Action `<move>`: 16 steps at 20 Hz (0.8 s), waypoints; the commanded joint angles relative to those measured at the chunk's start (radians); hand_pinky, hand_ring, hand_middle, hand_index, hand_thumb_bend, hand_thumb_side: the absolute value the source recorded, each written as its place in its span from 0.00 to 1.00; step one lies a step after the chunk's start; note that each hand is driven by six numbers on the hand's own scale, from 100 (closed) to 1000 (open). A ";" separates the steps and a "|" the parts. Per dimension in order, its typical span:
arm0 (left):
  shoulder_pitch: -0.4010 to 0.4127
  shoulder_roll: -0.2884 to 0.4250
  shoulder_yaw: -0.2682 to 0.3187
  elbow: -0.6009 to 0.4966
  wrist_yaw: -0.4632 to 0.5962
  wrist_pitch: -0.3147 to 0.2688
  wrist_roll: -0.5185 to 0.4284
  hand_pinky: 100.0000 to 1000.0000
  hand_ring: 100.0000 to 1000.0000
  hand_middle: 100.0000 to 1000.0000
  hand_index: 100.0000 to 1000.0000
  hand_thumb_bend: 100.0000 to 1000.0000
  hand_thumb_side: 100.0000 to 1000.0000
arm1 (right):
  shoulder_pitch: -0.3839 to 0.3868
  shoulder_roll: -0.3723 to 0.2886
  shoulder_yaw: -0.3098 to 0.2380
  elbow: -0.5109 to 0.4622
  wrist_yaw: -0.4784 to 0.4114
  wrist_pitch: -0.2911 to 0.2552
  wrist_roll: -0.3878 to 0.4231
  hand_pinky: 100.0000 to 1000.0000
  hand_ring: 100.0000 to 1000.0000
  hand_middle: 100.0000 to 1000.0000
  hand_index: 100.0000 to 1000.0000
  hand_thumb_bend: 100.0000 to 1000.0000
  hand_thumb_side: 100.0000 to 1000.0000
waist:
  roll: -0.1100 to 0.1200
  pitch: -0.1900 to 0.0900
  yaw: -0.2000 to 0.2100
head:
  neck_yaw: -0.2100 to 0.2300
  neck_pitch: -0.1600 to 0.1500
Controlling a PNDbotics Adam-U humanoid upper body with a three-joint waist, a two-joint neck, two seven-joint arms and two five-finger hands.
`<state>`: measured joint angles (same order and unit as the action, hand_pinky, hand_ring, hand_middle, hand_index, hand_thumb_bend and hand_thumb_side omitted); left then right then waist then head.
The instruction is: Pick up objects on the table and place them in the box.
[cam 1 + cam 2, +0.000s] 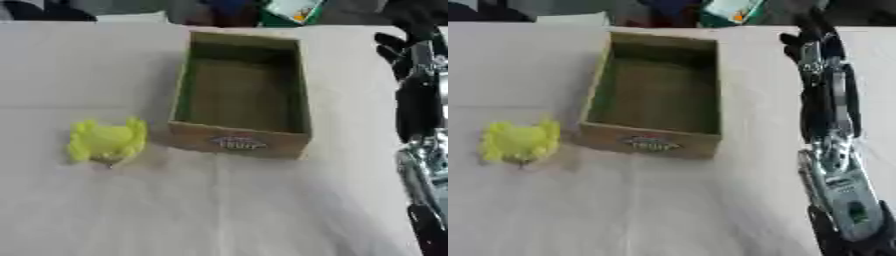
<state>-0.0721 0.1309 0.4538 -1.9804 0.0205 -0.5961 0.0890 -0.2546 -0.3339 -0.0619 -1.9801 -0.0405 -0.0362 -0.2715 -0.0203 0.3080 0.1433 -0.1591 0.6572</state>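
One cardboard box point(241, 142) is sitting on the table point(262, 210), and one yellow-green toy point(107, 141) is lying beside it. One robot hand point(811, 42) is showing, at the right.
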 commanded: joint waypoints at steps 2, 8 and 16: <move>0.029 0.071 -0.007 -0.020 -0.015 -0.027 0.005 0.48 0.55 0.54 0.67 0.00 0.66 | 0.009 -0.078 -0.004 -0.020 -0.027 0.012 0.015 0.89 0.84 0.89 1.00 0.00 0.83 | 0.004 -0.013 -0.002 | 0.018 -0.004; 0.111 0.193 0.001 -0.020 -0.145 -0.047 0.082 0.48 0.56 0.56 0.71 0.00 0.61 | 0.053 -0.149 0.000 -0.020 -0.019 0.027 0.021 0.89 0.84 0.91 1.00 0.00 0.86 | 0.009 -0.008 -0.003 | 0.035 0.015; 0.207 0.448 -0.090 -0.020 -0.500 0.019 0.219 0.49 0.59 0.61 0.79 0.00 0.59 | 0.077 -0.181 0.003 -0.020 -0.002 0.026 0.020 0.88 0.83 0.91 1.00 0.00 0.85 | 0.018 0.001 -0.003 | 0.023 0.011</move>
<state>0.1321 0.5081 0.3765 -1.9810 -0.4289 -0.5898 0.2945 -0.1746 -0.4830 -0.0550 -1.9801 -0.0478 -0.0101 -0.2499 -0.0054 0.3210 0.1405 -0.1329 0.6678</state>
